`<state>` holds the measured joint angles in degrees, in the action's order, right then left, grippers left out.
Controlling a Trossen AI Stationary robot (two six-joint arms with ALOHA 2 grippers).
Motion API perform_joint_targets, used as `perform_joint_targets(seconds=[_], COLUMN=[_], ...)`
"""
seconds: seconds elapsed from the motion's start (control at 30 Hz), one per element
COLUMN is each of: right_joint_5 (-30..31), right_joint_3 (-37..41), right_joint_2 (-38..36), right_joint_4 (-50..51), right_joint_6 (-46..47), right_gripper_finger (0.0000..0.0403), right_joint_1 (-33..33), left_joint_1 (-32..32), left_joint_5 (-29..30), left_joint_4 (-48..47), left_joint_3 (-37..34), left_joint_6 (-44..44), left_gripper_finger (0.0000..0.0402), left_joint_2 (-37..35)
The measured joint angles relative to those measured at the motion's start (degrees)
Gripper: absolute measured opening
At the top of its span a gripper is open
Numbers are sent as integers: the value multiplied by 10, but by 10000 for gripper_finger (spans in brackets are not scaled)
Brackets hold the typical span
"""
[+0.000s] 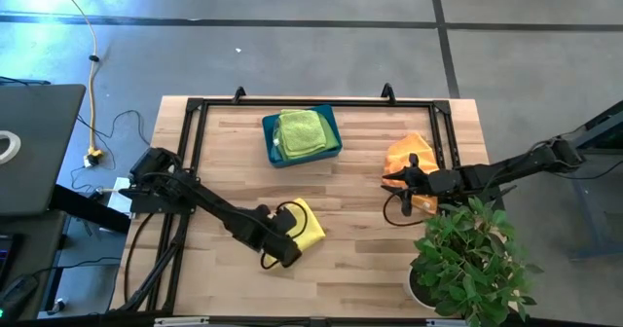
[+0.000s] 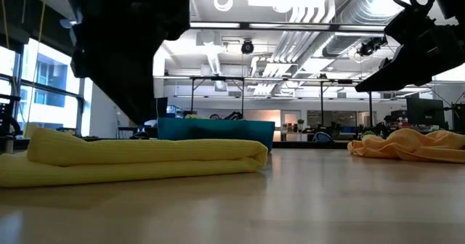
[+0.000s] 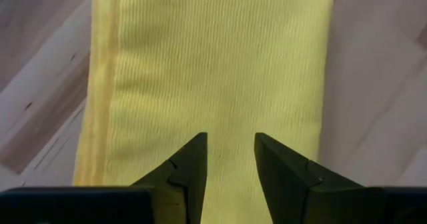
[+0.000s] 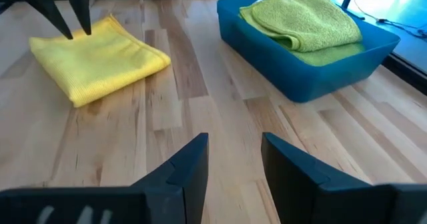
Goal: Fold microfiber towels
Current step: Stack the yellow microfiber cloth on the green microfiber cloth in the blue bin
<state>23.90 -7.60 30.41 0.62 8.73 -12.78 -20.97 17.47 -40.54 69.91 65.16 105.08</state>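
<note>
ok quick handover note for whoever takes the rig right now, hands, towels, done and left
Left hand: open, empty, over the folded yellow towel at the table's front centre.
Right hand: open, empty, above bare wood by the orange towel.
Done: yellow folded; lime green towel folded in the blue bin.
Left: orange towel lies crumpled at the right, unfolded.

A large open-plan lab or office: exposed ceiling ducts (image 2: 320, 15), strip lights, desks with monitors (image 2: 425, 113), concrete floor (image 1: 292, 45).
</note>
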Motion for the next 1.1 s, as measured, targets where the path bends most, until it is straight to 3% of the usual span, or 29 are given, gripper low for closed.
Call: perform_joint_targets(seconds=[0.2, 0.37, 0.5, 0.67, 0.77, 0.87, 1.1], right_joint_5=[0, 0, -1, 0, -1, -1, -1], right_joint_3=[0, 0, 0, 0, 0, 0, 0], right_joint_2=[0, 0, 0, 0, 0, 0, 0], right_joint_4=[0, 0, 1, 1, 1, 1, 1], right_joint_6=[2, 2, 2, 2, 2, 2, 2], right_gripper_finger=[131, 131, 131, 131, 131, 131, 131], right_joint_1=[0, 0, 0, 0, 0, 0, 0], left_joint_1=[0, -2, -14, -35, -58, -92, -157], left_joint_5=[23, 17, 1, -3, 27, 64, 73], left_joint_4=[77, 174, 188, 88, 51, 11, -74], left_joint_3=[0, 0, 0, -1, -1, -1, -1], left_joint_6=[22, 7, 44, 223, 367, 474, 658], left_gripper_finger=[115, 115, 115, 122, 141, 172, 273], left_joint_2=[-5, -5, -5, -5, -4, -4, -4])
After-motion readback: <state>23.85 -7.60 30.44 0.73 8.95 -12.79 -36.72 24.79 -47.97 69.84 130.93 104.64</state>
